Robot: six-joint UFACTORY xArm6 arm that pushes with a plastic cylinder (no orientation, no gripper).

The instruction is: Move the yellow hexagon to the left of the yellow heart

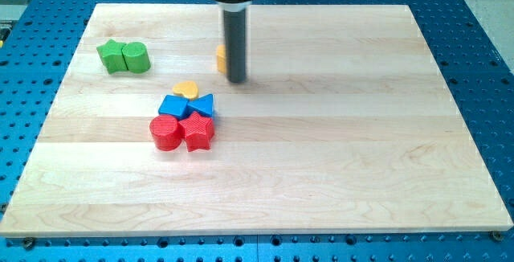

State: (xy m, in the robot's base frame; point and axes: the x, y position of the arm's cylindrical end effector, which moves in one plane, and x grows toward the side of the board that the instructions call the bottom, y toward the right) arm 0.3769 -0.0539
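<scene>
The yellow hexagon sits near the view's top centre, mostly hidden behind my dark rod; only its left edge shows. My tip rests on the board just right of and slightly below the hexagon, touching or almost touching it. The yellow heart lies below and to the left of the hexagon, at the top of a cluster of blocks.
Under the heart sit a blue cube, a blue triangle, a red cylinder and a red star. A green star-like block and a green cylinder stand at the view's upper left. The wooden board lies on a blue perforated table.
</scene>
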